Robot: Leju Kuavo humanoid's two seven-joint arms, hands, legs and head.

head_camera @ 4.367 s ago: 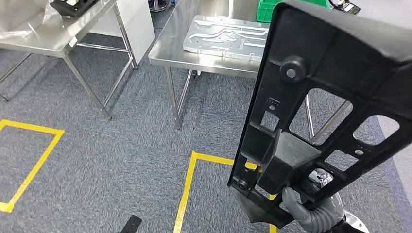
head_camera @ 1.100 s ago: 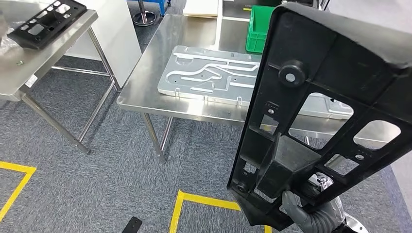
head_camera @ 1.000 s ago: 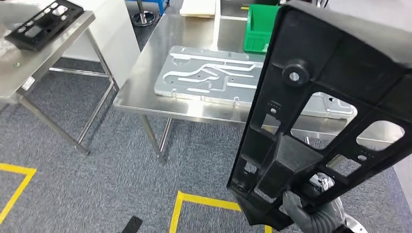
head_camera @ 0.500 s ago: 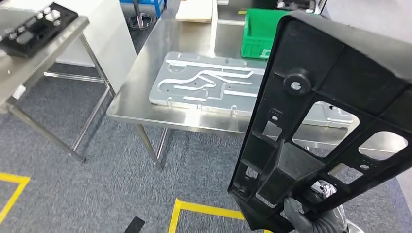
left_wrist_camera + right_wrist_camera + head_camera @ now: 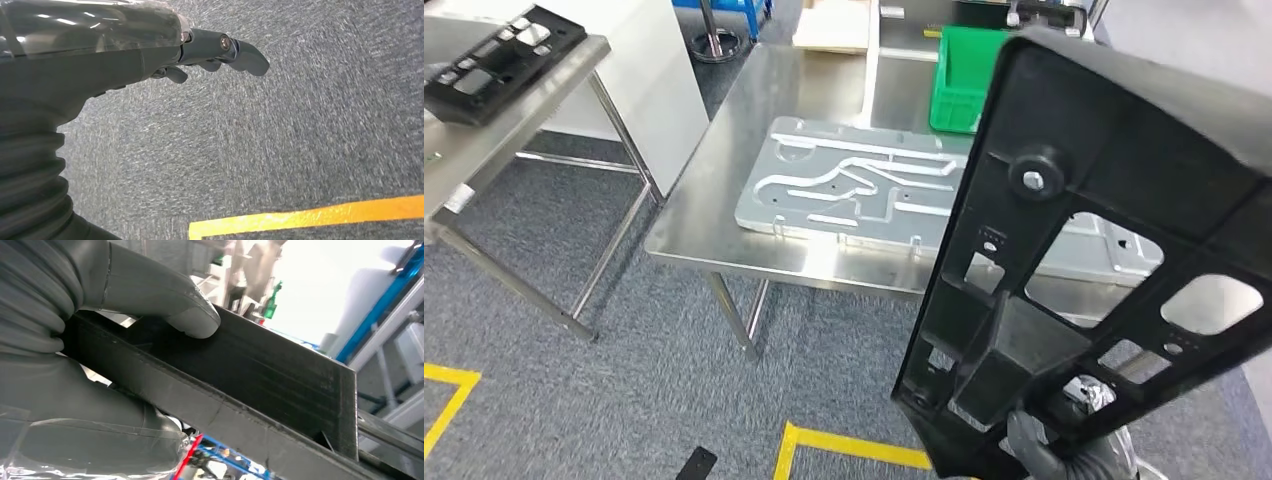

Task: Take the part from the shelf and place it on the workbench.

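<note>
You have the part (image 5: 1114, 250) off the shelf and in your right hand (image 5: 1064, 455): the fingers (image 5: 150, 295) are clamped on its lower edge, thumb pressed along one face, and it stands nearly upright in front of the camera at about 3 o'clock in the head view. So the pick-up looks done; the carry and the set-down remain. The steel surface (image 5: 714, 215) lies ahead at 12 o'clock, with a grey machined plate (image 5: 844, 190) on it and a green bin (image 5: 959, 85) behind that. The part is not yet over the surface, judging by the carpet under its lower end. Your left hand (image 5: 100, 55) hangs over the carpet near a yellow floor line (image 5: 310, 215), fingers (image 5: 245, 52) loosely extended and holding nothing. A second table (image 5: 484, 150) with a black frame (image 5: 494, 60) stands at 10 o'clock.
</note>
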